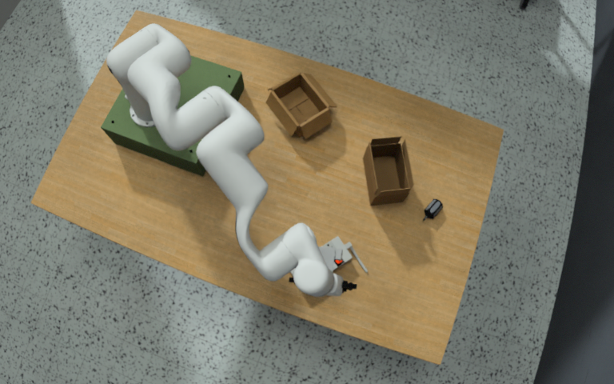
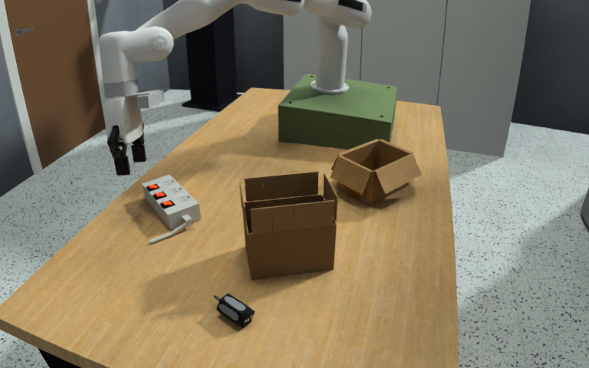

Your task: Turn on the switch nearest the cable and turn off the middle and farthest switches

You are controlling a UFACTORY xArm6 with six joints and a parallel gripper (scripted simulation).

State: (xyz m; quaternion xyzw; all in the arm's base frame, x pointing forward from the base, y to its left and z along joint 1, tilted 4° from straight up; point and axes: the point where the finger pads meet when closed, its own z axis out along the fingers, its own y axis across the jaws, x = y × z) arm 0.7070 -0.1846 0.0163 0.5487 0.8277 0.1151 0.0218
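My open gripper [image 2: 126, 156] hangs above the table [image 2: 390, 303] beyond the power strip [image 2: 171, 207]; two boxes [image 2: 290, 242] stand beside it.

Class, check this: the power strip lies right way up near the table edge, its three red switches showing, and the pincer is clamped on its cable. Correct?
Not quite. The exterior view shows the pincer open, holding nothing, above the power strip, apart from its cable. The rest stands.

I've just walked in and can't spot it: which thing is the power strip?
Find the wooden table, then its edge below the gripper of the white arm. The power strip lies there: a pale grey block with three red switches and a stubby cable, unlike the brown cardboard boxes nearby.
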